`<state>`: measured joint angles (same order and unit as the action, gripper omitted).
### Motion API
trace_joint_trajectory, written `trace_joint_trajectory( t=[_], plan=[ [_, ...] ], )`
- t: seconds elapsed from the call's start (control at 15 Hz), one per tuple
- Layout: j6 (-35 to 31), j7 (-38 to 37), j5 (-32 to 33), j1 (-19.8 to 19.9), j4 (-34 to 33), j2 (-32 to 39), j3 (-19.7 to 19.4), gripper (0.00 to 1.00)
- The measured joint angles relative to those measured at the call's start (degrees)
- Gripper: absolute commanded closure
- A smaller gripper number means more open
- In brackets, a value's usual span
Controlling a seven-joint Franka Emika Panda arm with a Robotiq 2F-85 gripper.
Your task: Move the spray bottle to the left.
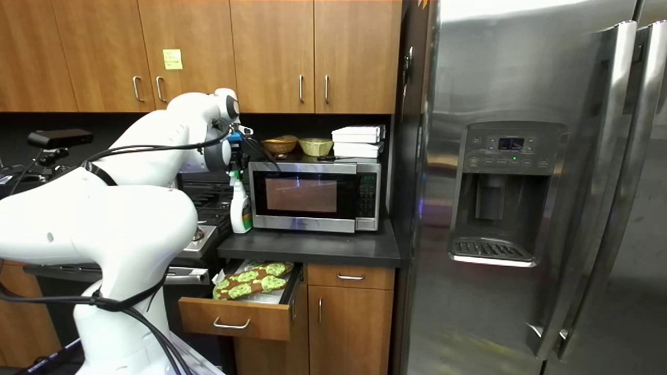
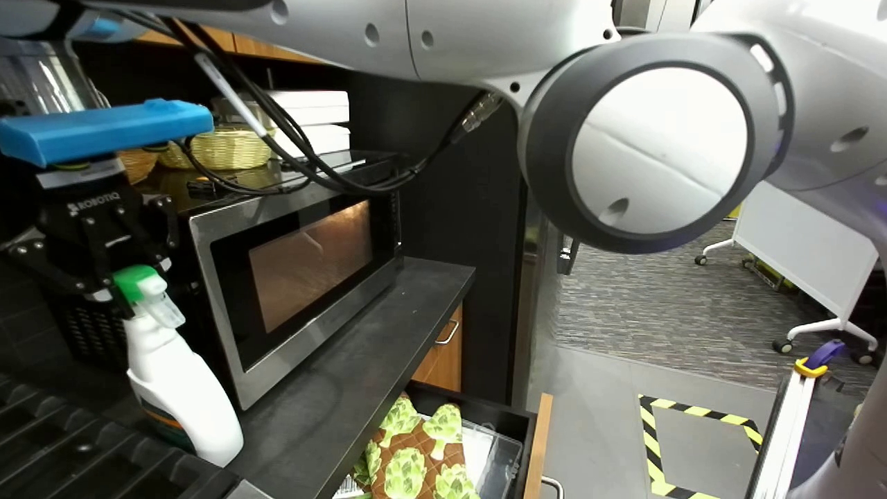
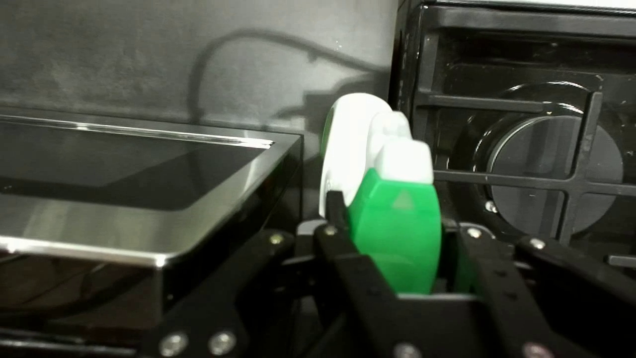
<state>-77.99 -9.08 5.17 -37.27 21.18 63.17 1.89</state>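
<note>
The spray bottle (image 1: 238, 208) has a white body, a green trigger head and a green label low on its side. It stands roughly upright at the left end of the counter, beside the microwave, and also shows in an exterior view (image 2: 183, 395). I cannot tell whether its base touches the counter. My gripper (image 3: 392, 214) points down from above, with its two fingers closed around the green head. In the wrist view the bottle's white body (image 3: 348, 144) reaches down beyond the head. The fingertips are partly hidden in both exterior views.
The microwave (image 1: 312, 195) is close beside the bottle on the dark counter (image 1: 312, 245). The gas stove (image 3: 536, 189) with black grates adjoins on the other side. Baskets (image 1: 315, 147) and white boxes (image 1: 357, 141) sit on the microwave. An open drawer (image 1: 234, 317) below holds patterned mitts (image 1: 252, 281).
</note>
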Motion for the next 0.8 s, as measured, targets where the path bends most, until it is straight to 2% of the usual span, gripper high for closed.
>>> trace_joint_trajectory(
  t=[0.8],
  plan=[
    [2.63, -4.06, 0.0, -1.07, -0.14, -0.58, -0.01, 0.85]
  ],
)
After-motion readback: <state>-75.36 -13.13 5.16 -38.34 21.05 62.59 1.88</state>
